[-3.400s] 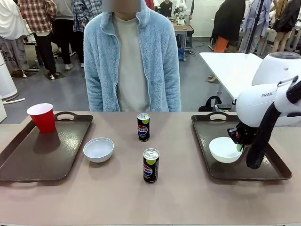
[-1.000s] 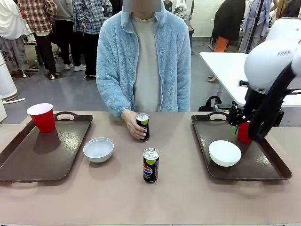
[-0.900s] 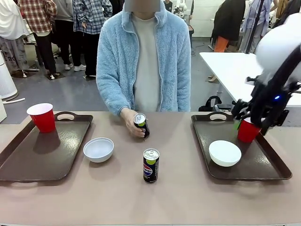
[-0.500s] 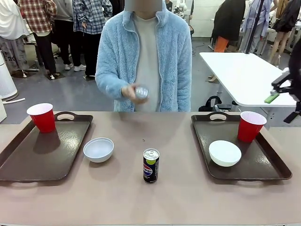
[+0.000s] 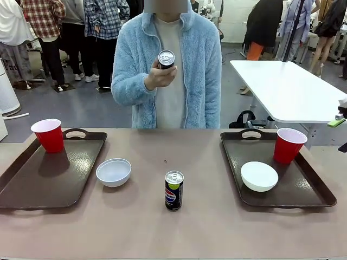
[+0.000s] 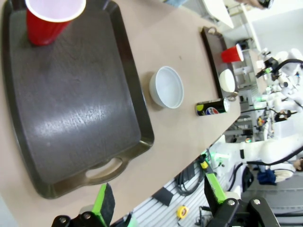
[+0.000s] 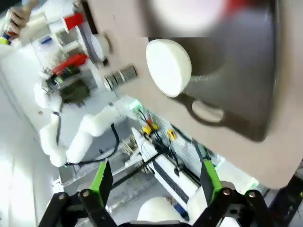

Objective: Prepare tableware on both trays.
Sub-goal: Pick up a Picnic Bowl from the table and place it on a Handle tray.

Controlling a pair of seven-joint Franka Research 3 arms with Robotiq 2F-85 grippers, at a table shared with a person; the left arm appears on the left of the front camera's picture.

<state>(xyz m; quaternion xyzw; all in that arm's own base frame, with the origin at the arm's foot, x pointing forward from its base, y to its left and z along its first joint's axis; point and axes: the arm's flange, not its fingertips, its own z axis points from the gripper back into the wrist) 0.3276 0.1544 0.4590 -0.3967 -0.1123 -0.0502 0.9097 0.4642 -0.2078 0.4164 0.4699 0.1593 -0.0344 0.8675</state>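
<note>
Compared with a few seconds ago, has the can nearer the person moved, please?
Yes: the person's hand has lifted that can off the table, high above the other can, which stayed put.

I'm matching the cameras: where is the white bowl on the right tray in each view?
Front view: the bowl sits lower right, on the right tray.
Left wrist view: bowl small, towards the right edge.
Right wrist view: bowl large, upper middle.
Shared landmark: the right tray under it.
</note>
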